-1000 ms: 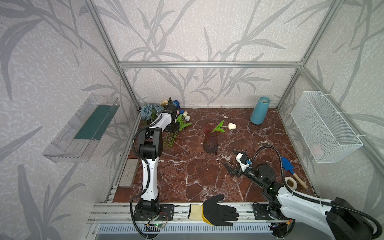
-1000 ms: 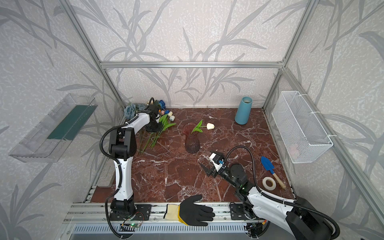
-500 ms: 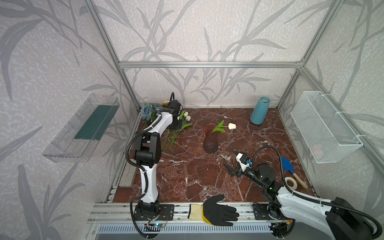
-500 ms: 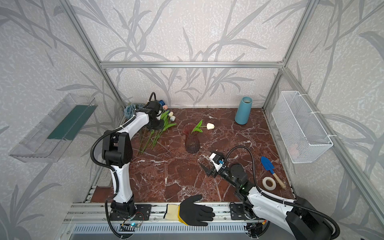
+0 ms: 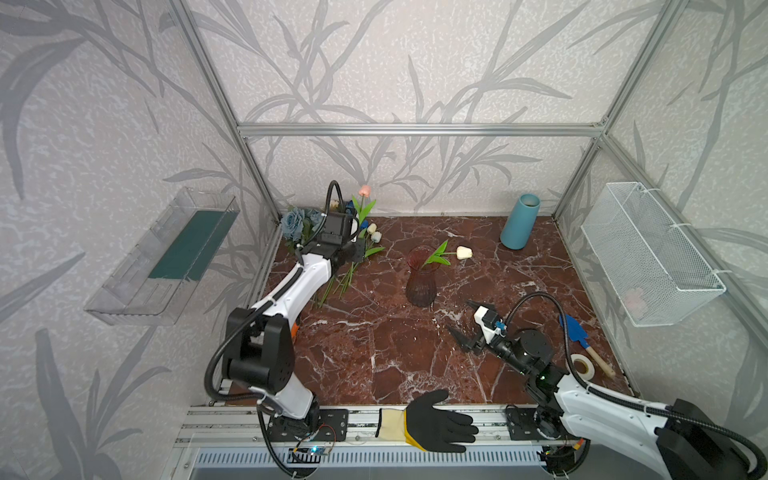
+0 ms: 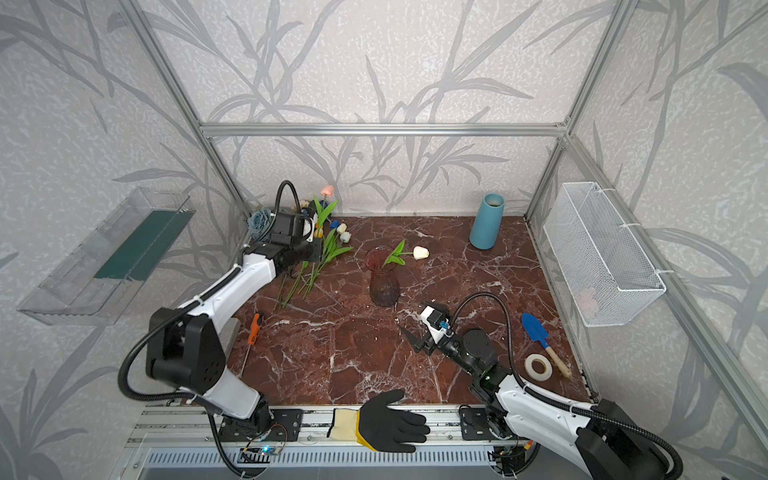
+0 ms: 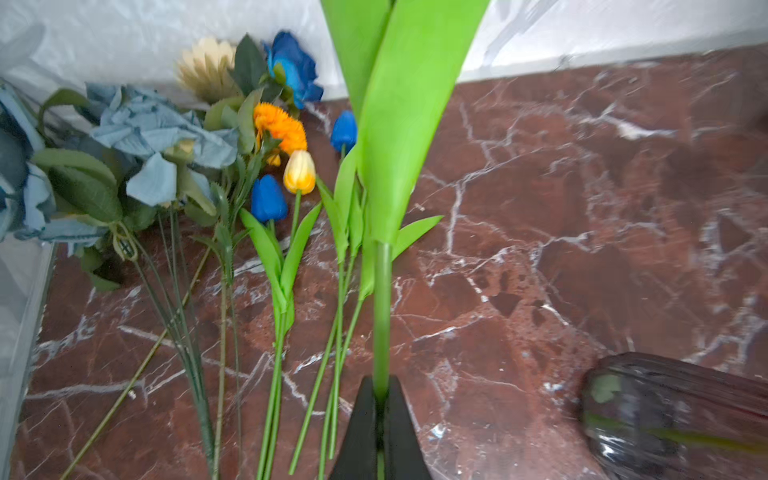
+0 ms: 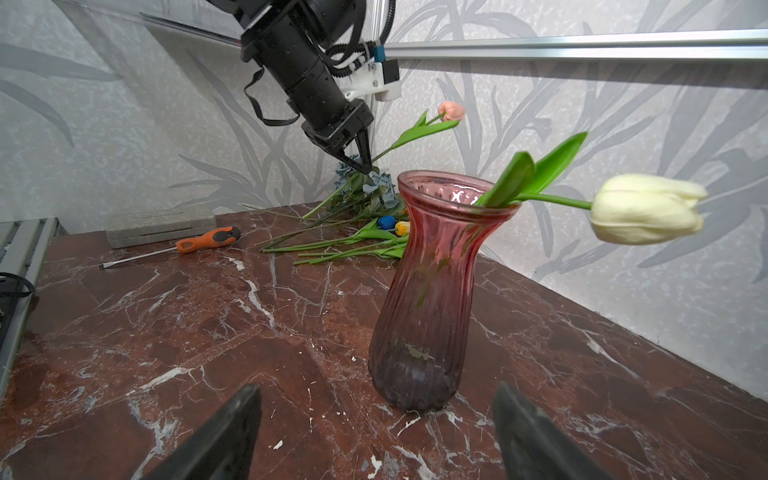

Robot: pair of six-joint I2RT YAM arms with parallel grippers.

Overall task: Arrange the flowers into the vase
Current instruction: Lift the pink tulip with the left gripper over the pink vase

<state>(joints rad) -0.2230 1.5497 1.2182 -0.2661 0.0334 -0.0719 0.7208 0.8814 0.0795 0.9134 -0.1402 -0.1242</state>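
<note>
A red glass vase (image 5: pixel 421 276) stands mid-table with a white tulip (image 5: pixel 464 252) leaning out of its mouth. My left gripper (image 7: pixel 381 388) is shut on the green stem of a pink tulip (image 8: pixel 451 111), lifted above the flower pile at the back left corner. On the table in that pile lie blue tulips (image 7: pixel 269 199), a yellow tulip (image 7: pixel 299 172), an orange marigold (image 7: pixel 280 126), a dark-blue rose (image 7: pixel 295 66), a beige daisy (image 7: pixel 205 68) and dusty-blue roses (image 7: pixel 158 133). My right gripper (image 5: pixel 459 316) stands open just in front of the vase, low over the table, holding nothing.
A teal cylinder (image 5: pixel 519 222) stands at the back right. A wire basket (image 5: pixel 648 253) hangs on the right wall, a clear shelf (image 5: pixel 166 257) on the left. A blue trowel (image 5: pixel 575 330), tape roll (image 5: pixel 582 366), orange screwdriver (image 6: pixel 253 324) and black glove (image 5: pixel 436 422) lie around.
My left gripper has risen from the pile with the pink tulip, whose head now stands up against the back wall. The right arm has not moved.
</note>
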